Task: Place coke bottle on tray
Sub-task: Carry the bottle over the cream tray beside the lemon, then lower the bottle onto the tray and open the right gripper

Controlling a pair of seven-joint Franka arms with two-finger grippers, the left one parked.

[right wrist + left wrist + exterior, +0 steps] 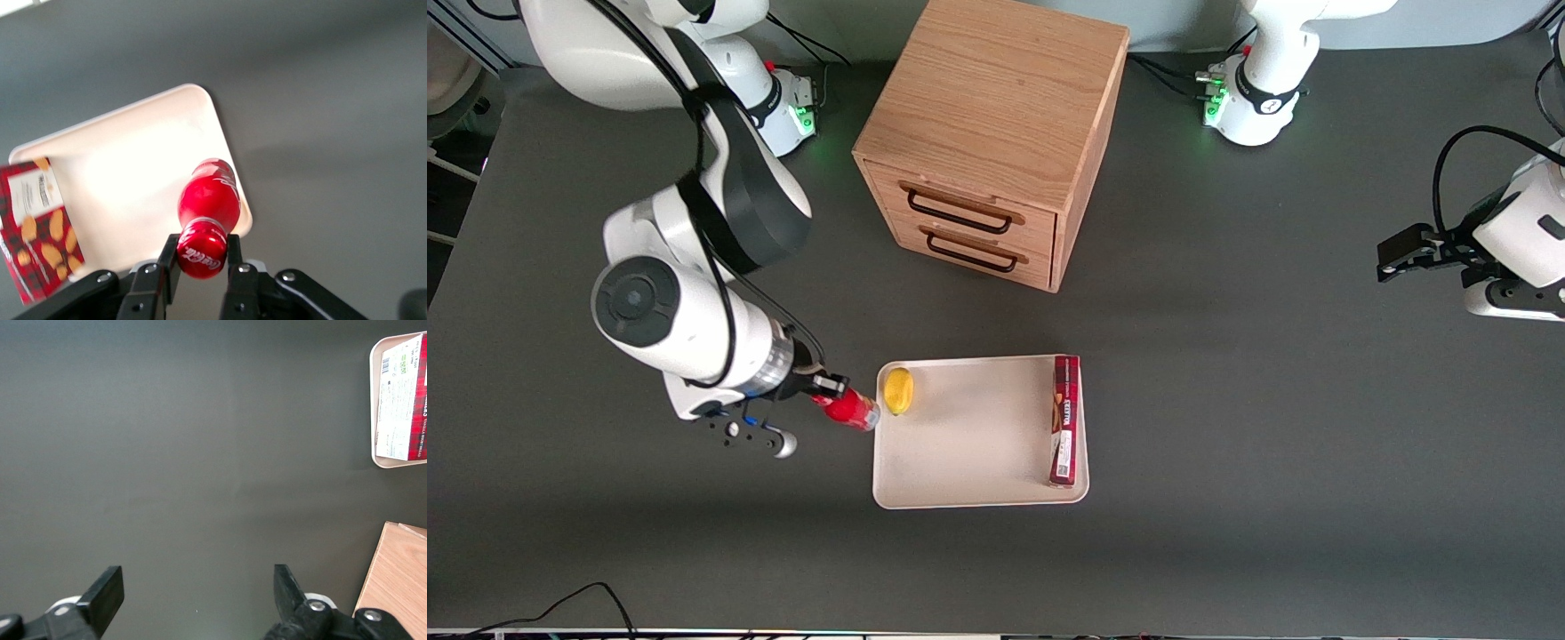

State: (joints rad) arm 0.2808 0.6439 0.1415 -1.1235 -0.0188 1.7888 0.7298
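My right gripper (829, 388) is shut on the cap end of the small red coke bottle (853, 410), holding it tilted in the air at the edge of the cream-white tray (978, 444) that lies toward the working arm. In the right wrist view the bottle (208, 200) sits between the black fingers (168, 257) of the gripper (202, 253), its base over the tray's rim (230, 160). The bottle's base reaches the tray edge next to a yellow lemon (898, 390).
A long flat red box (1064, 420) lies in the tray along its edge toward the parked arm; it also shows in the right wrist view (37, 227). A wooden two-drawer cabinet (996, 133) stands farther from the front camera than the tray.
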